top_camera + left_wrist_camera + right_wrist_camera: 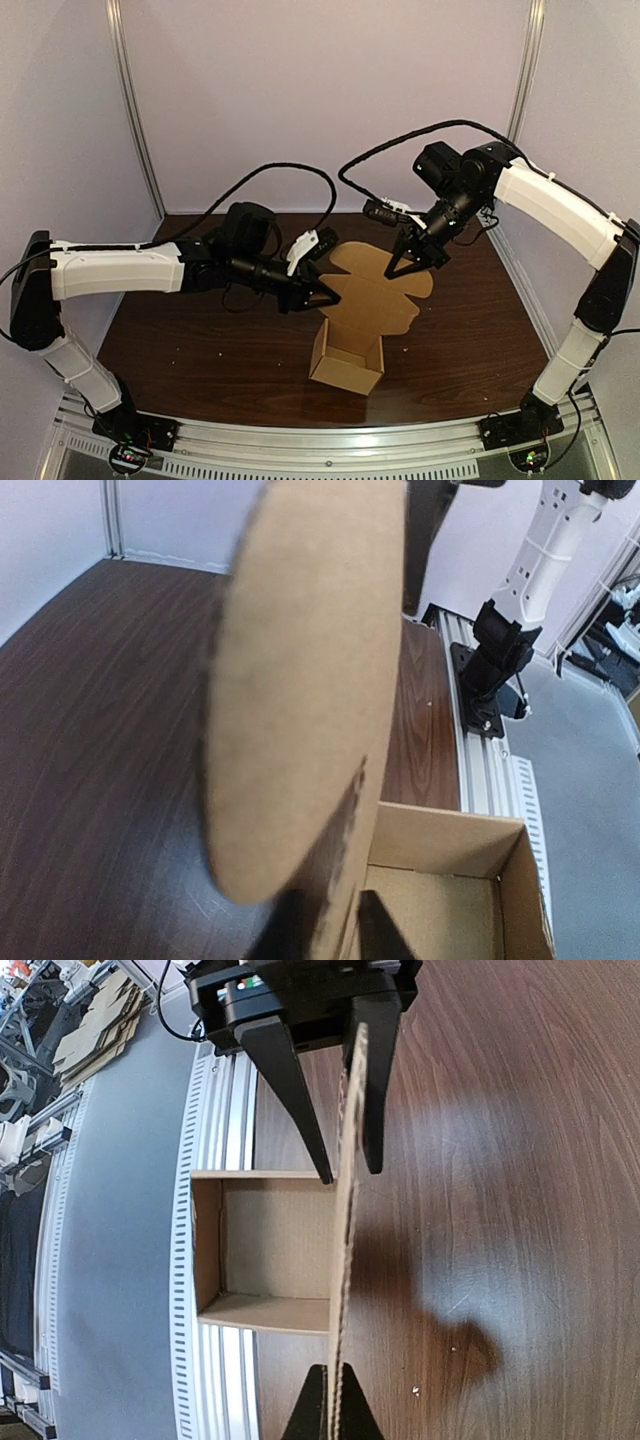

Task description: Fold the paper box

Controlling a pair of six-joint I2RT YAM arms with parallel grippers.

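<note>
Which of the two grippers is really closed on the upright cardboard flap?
The right gripper: its fingertips pinch the flap from both sides. The left gripper only straddles the flap, with its fingers apart.

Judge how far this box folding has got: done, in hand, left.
Done: the box base stands formed, walls up, top open. In hand: the right gripper pinches the raised lid flap; the left gripper straddles it. Left: folding the flap down to close the box.
</note>
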